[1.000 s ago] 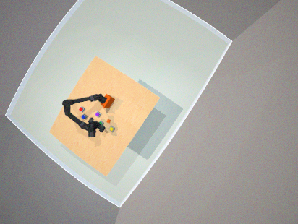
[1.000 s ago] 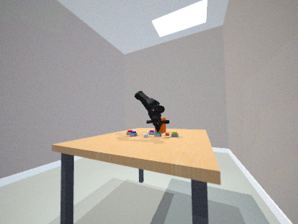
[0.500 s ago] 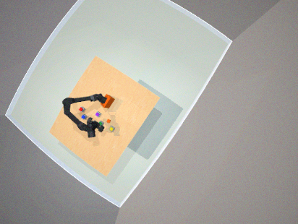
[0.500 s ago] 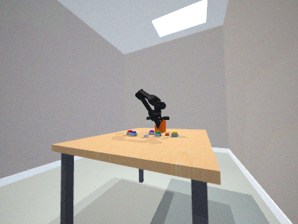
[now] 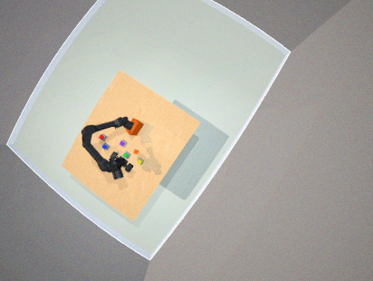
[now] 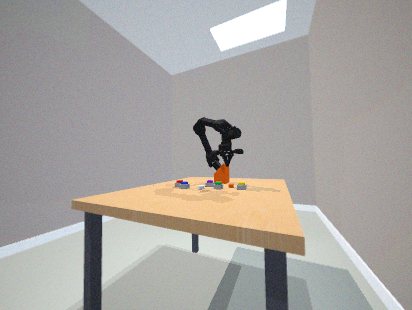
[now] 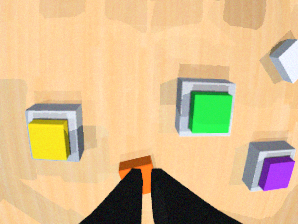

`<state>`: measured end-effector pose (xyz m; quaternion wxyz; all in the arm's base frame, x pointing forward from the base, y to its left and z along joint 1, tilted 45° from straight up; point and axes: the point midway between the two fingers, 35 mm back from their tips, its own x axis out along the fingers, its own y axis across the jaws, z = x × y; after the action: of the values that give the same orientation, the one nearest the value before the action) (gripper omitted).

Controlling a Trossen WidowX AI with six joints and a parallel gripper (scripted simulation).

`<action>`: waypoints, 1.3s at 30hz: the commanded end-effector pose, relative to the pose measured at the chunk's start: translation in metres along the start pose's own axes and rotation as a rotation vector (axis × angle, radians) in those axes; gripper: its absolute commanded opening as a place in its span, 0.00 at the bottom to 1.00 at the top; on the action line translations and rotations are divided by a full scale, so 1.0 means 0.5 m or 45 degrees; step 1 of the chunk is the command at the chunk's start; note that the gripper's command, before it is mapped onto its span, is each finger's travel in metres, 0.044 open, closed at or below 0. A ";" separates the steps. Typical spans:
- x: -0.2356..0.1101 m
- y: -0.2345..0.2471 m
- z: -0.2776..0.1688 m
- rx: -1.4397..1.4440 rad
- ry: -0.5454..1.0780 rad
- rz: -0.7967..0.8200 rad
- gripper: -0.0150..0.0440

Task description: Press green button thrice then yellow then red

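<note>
So in the wrist view, going left to right: the yellow button (image 7: 49, 139) sits on its grey base over on the left, then down at the bottom middle there's a little orange block (image 7: 136, 168) poking out right at the tips of the fingers, which are clenched nearly together with just a thin sliver of bench (image 7: 133, 43) showing between them and nothing held. I can't tell whether the tips actually touch the block or just hang above it. Right of that is the green button (image 7: 210, 112), sitting clear of the fingers, with the purple button (image 7: 276, 172) lower right and a white block (image 7: 288, 58) cut off by the right edge. From the top view the arm (image 5: 90, 140) curls round from its orange base (image 5: 134, 126), with the red button (image 5: 101, 137) and blue button (image 5: 105, 146) tucked inside the bend. The exterior view shows the gripper (image 6: 223, 159) raised above the row of buttons.
</note>
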<state>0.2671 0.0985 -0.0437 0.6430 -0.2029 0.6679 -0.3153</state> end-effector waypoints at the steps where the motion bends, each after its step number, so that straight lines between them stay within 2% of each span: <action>1: 0.004 0.113 -0.035 -0.014 0.004 -0.006 0.29; 3: 0.008 0.152 -0.050 -0.012 0.004 -0.008 0.29; 9: 0.014 0.157 -0.051 -0.012 0.004 -0.008 0.29; 14: 0.128 0.155 -0.051 -0.011 0.003 -0.010 0.29; 39: 0.195 0.154 -0.051 -0.011 0.003 -0.011 0.29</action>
<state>0.2470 0.0978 -0.1636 0.6436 -0.2018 0.6676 -0.3154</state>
